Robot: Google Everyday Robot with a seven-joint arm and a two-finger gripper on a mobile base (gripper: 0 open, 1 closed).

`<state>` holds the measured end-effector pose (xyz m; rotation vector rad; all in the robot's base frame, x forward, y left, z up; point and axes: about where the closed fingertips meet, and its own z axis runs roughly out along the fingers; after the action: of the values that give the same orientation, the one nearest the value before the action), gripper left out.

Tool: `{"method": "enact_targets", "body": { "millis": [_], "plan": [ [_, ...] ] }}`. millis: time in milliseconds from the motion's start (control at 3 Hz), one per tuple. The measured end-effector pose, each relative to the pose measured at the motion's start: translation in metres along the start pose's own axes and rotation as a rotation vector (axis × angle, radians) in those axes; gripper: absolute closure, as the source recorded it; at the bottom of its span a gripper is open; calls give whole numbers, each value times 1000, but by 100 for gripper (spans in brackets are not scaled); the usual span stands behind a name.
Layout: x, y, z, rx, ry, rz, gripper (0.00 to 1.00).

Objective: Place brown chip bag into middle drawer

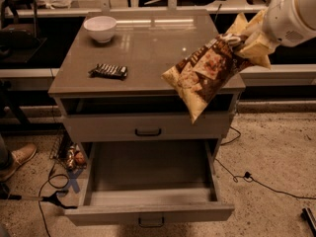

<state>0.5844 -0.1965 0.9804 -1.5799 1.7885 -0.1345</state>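
One end of the brown chip bag (205, 70) is pinched in the gripper (243, 39), which hangs at the upper right of the view, over the right side of the cabinet top (143, 53). Its jaws are closed on the bag's pale upper seam and hold nothing else. The bag is clear of the surface and slopes down to the left, its lower corner showing in front of the cabinet's right front edge, above the closed upper drawer front (113, 127). The middle drawer (187, 212) stands pulled out below with nothing visible inside. The main risk, as I judge it, is the grip itself: a crinkly, slippery seam held at one end could slide out while the arm travels, and the bag would land on the cabinet top or the floor rather than in the drawer. The dangling corner could also snag on the cabinet edge or the upper front during the descent, twisting the bag or tugging it loose. The bag hangs toward the drawer's right side, so a release without moving left and forward might leave it draped over the right wall or the front rim. Too tight a squeeze could crush the chips. A white bowl (100, 27) and a dark snack bar (108, 71) sit well away on the left and look safe.
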Motion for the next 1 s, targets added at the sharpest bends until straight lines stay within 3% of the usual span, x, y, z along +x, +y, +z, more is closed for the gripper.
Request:
{"method": "enact_targets", "body": {
  "millis": [333,667,1000],
  "plan": [
    [-4,40,-12,-82,-28,70,100],
    [-2,44,-8,-90,-27,80,100],
    [12,71,15,-150,-22,155,100]
  ]
}}
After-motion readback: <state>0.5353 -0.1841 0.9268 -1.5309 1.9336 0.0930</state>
